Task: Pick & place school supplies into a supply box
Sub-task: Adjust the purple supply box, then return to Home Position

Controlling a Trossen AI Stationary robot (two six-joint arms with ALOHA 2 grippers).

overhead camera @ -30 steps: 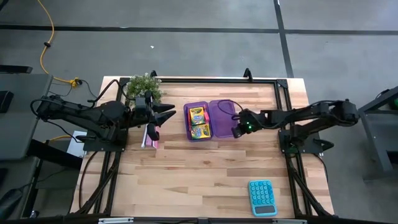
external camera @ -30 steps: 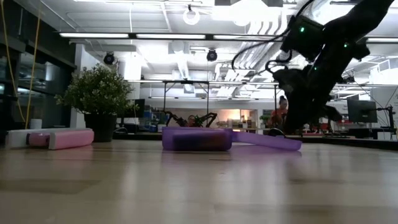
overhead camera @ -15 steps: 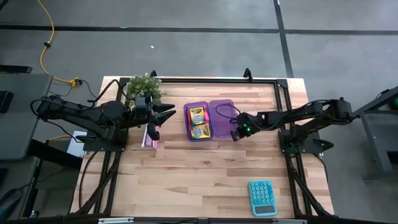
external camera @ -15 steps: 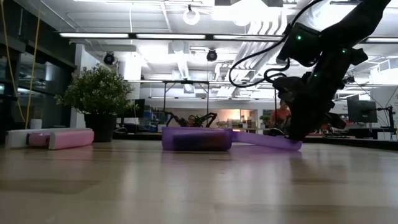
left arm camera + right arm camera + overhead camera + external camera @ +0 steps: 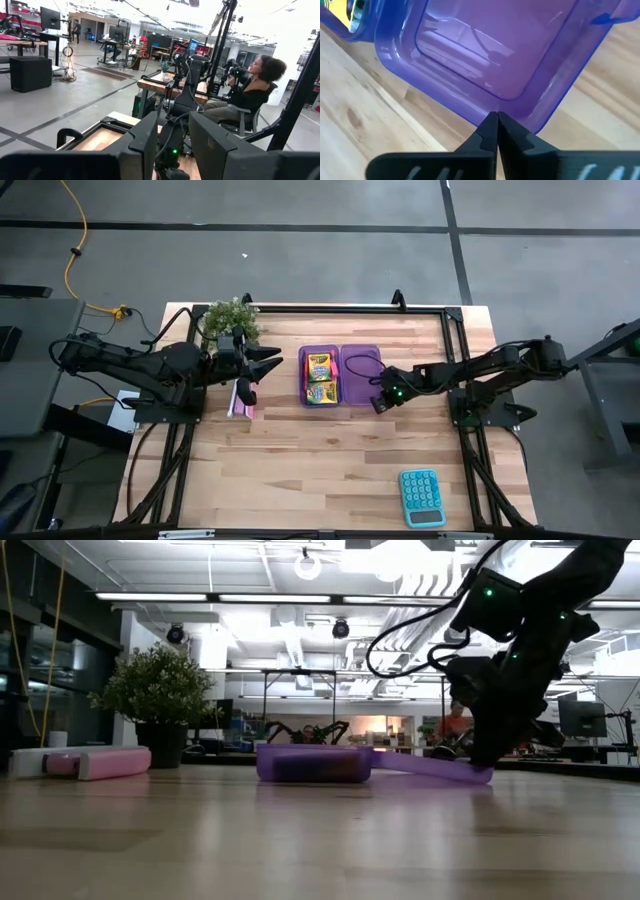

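The purple supply box (image 5: 340,375) lies open on the table. Its left half (image 5: 319,377) holds two yellow-green crayon boxes (image 5: 319,365), one behind the other. Its right half (image 5: 360,373) is empty; in the right wrist view it (image 5: 485,45) fills the picture, with a crayon box (image 5: 355,10) at the corner. My right gripper (image 5: 378,402) is shut at this half's near edge. My left gripper (image 5: 265,360) hangs open above the table, left of the box and beside the plant. A small pink thing, perhaps the eraser, shows beside the crayon boxes. My right gripper (image 5: 496,119) has its shut fingertips against the rim (image 5: 479,118) of the box's empty right half, on its near edge close to the right corner. The fingers slant down from the table's right and near side. Whether the rim sits between the tips cannot be told. The box lies flat on the table.
A pink-and-white booklet (image 5: 241,400) lies under my left gripper, near a potted plant (image 5: 230,320) at the far left. A teal calculator (image 5: 422,497) lies near the table's near right corner. A person (image 5: 250,95) sits beyond the table's right side.
My right gripper has moved a little toward the table's near edge and lower, from over the empty half's right side down to its near rim, staying shut. The box has shifted slightly toward the near right.
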